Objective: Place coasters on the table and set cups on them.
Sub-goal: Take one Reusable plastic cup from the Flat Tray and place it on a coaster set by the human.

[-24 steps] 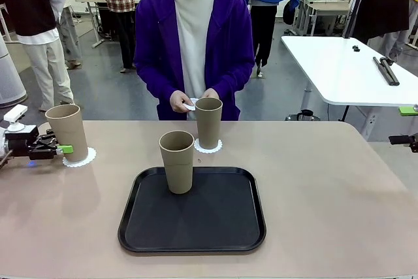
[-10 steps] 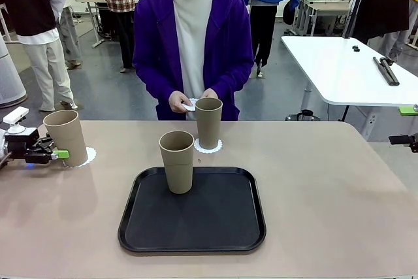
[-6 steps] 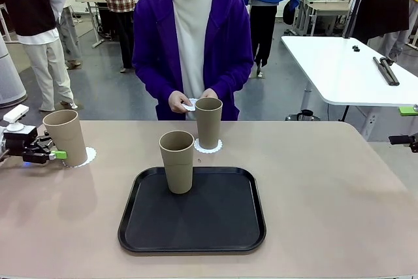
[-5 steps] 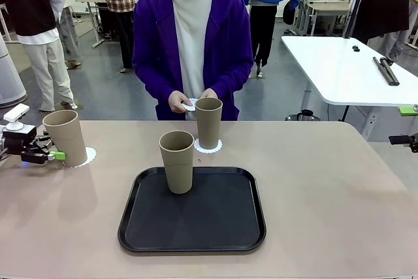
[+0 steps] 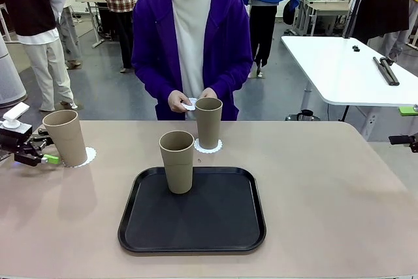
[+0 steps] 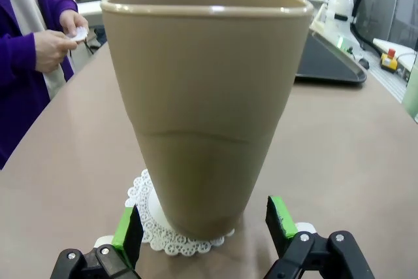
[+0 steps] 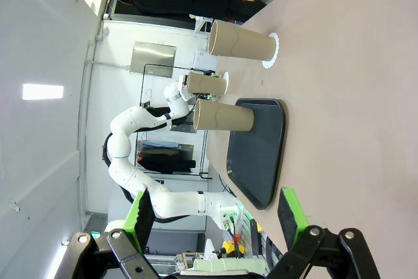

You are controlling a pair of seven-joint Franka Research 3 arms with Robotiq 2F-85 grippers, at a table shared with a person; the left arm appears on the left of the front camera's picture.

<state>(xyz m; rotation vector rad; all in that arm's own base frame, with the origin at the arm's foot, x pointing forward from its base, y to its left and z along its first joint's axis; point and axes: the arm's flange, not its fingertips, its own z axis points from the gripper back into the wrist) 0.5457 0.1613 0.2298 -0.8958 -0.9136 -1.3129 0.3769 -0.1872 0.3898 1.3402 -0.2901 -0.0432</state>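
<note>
no legible text, labels, brands or nos. anywhere

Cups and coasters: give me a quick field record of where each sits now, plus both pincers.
left cup: upright on left coaster, table left side
far cup: upright on far coaster, before the person
middle cup: upright on black tray, no coaster
person's hands: holding white paper piece
left pincer: open, near left cup, not touching
right pincer: open, empty
</note>
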